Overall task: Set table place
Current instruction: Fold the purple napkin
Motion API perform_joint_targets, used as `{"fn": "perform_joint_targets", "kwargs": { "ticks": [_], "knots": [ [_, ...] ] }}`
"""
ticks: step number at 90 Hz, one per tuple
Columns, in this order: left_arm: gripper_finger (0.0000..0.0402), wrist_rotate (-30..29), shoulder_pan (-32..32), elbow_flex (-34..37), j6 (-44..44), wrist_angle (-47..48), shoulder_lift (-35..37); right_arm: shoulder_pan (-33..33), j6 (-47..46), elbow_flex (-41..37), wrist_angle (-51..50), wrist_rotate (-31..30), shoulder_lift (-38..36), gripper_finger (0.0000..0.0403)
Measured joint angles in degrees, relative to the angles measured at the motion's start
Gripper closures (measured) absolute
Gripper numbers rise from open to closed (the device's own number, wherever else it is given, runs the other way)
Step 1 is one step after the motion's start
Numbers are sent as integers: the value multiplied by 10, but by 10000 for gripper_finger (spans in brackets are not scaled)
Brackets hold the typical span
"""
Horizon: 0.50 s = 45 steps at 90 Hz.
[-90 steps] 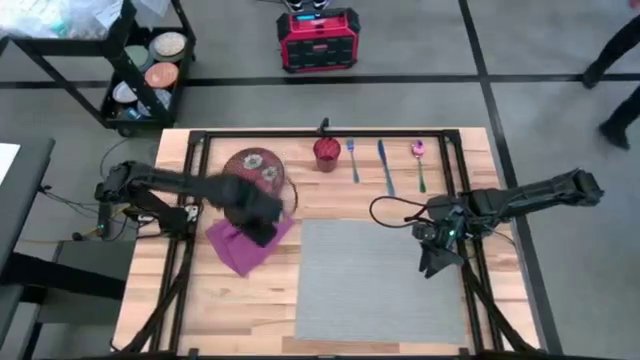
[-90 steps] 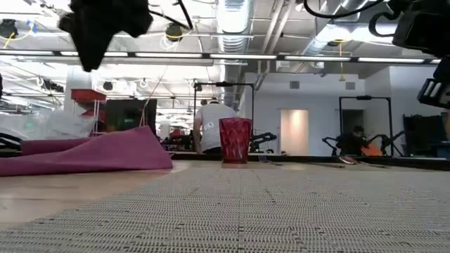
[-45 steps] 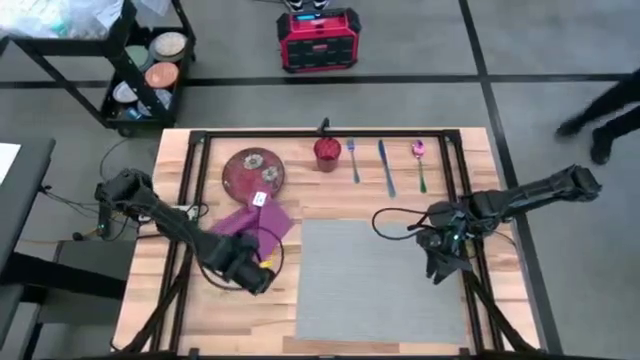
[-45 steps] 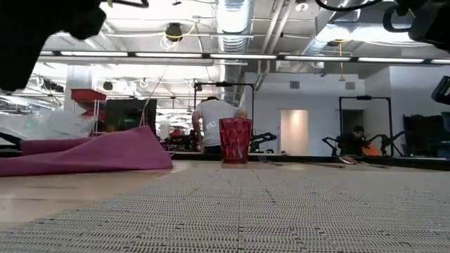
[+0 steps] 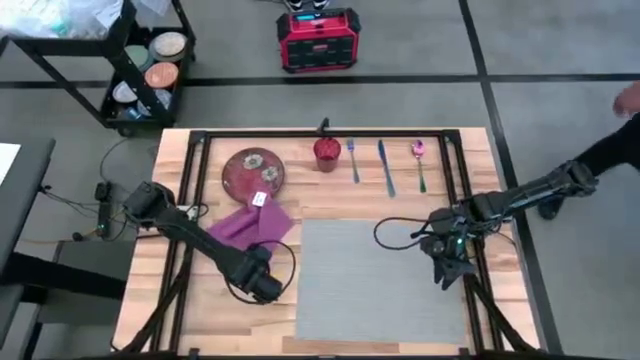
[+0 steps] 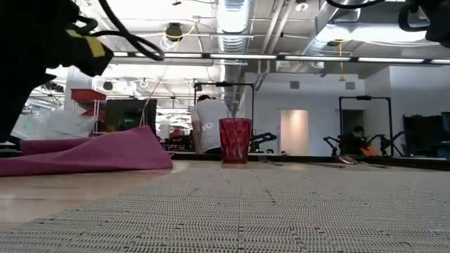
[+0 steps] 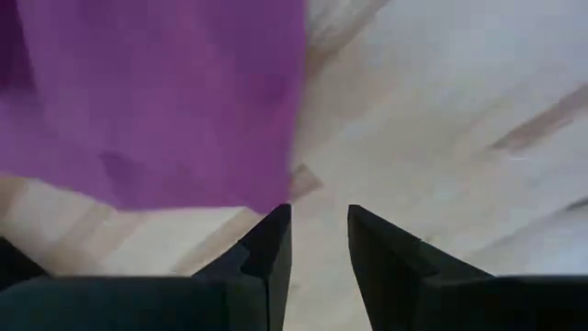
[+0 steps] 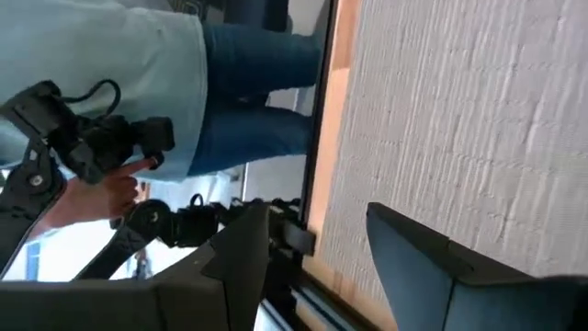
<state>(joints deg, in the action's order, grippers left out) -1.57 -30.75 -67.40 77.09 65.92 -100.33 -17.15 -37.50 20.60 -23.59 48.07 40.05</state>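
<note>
Left gripper (image 5: pixel 262 285) is parked low over bare wood on the bench (image 5: pixel 180 300), fingers a small gap apart and holding nothing, just past the near corner of the magenta napkin (image 5: pixel 250 226). Right gripper (image 5: pixel 449 272) hangs over the right edge of the grey placemat (image 5: pixel 375 280), fingers spread and empty too. That placemat lies flat on the near middle of the bench, napkin rumpled just left of it. Further back there's a dark red plate (image 5: pixel 254 169), a red cup (image 5: pixel 327 152), then fork (image 5: pixel 352 160), knife (image 5: pixel 386 166) and spoon (image 5: pixel 419 163) in a row.
</note>
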Motion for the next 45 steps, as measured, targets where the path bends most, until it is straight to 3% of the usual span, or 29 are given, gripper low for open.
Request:
{"fn": "perform_joint_targets", "kwargs": {
  "ticks": [15,36,45],
  "knots": [
    [311,5,14,1,-61,-2,0,-4,-18,0,0,0,0,232],
    [311,37,14,33,-74,-57,0,-5,-33,0,-5,28,0,232],
    [311,36,14,39,-66,-36,-1,-5,-37,0,-16,30,0,232]
  ]
}}
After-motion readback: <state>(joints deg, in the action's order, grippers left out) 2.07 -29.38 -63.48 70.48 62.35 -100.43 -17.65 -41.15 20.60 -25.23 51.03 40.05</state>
